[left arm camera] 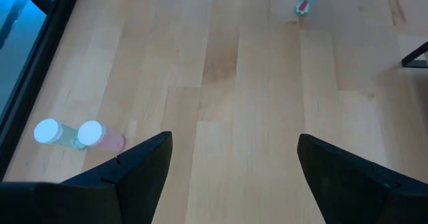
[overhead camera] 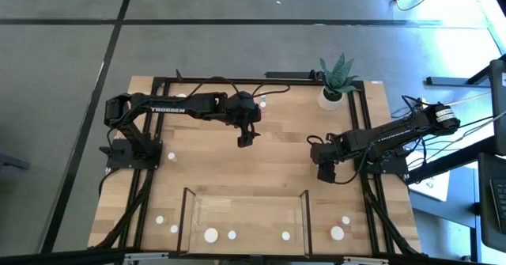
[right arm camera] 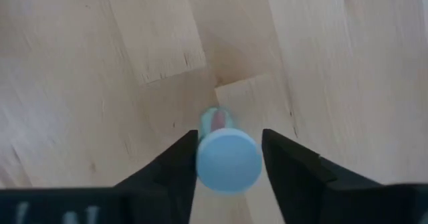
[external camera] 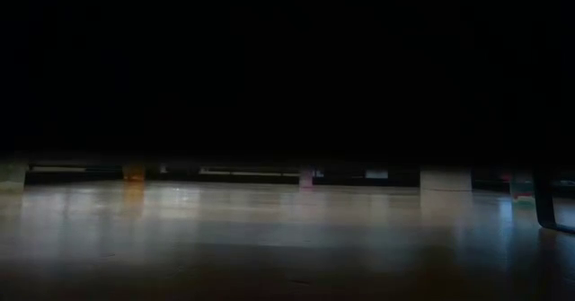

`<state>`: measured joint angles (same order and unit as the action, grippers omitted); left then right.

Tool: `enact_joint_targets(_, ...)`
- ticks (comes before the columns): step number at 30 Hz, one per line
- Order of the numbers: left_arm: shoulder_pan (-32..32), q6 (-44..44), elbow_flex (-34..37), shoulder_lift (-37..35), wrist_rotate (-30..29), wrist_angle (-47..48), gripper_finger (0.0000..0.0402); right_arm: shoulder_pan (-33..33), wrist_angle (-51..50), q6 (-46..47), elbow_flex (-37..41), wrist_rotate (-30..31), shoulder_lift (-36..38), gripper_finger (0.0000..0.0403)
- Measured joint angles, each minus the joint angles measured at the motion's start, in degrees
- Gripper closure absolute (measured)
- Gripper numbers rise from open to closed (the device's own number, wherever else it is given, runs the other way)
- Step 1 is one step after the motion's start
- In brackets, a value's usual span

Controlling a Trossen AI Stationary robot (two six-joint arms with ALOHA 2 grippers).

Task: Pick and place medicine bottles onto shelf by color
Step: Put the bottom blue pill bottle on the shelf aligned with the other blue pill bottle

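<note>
My right gripper (overhead camera: 326,172) points down near the table's right edge, shut on a small medicine bottle (right arm camera: 229,158) with a white cap and a pale green body with a pink mark. The left wrist view shows the same bottle (left arm camera: 303,3) farther off. My left gripper (overhead camera: 245,138) hangs open above bare wood at the table's middle, holding nothing. The shelf (overhead camera: 198,206), a light board with dark end bars, lies at the near edge and carries three white-capped bottles (overhead camera: 211,235). My right gripper pinches the bottle at its white cap (right arm camera: 229,158), one finger on each side. The fingers (right arm camera: 179,167) come from above and point down. The bottle stands upright with its body below the cap; I cannot tell if its base is on the wood.
Loose bottles stand left of the shelf (overhead camera: 160,219), right of it (overhead camera: 337,233), by the left arm's base (overhead camera: 171,157) and at the far side (overhead camera: 263,104). Two more show in the left wrist view (left arm camera: 47,132). A potted plant (overhead camera: 338,83) stands at the far right.
</note>
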<state>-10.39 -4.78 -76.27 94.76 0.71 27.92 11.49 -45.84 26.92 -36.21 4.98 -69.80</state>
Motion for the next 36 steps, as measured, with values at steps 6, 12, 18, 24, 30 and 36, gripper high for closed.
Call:
enact_joint_targets(6,0.0,0.0,0.0,0.0,0.0,1.1,0.0085,0.0,0.29,0.0,0.01,0.07,0.0,0.0291)
enact_joint_targets(12,0.15,0.0,0.0,0.0,0.0,3.62,0.0085,0.0,3.66,1.25,0.02,0.2,0.0,0.0286)
enact_joint_targets(18,1.33,-0.43,0.0,0.0,0.02,4.5,0.0085,-0.38,3.62,3.45,-2.75,1.49,0.0,0.0287)
enact_joint_targets(24,2.23,-0.42,0.0,0.0,-0.9,7.34,0.0085,-3.6,-2.3,2.96,-9.89,3.73,0.0,0.0288)
enact_joint_targets(30,3.81,0.31,0.0,-0.06,-4.1,10.04,0.0085,-7.77,-7.17,-0.15,-18.17,4.61,-1.2,0.0284)
enact_joint_targets(36,5.78,1.26,0.02,-1.21,-7.5,10.43,0.0085,-10.69,-9.88,-4.65,-26.79,4.59,-7.73,0.0282)
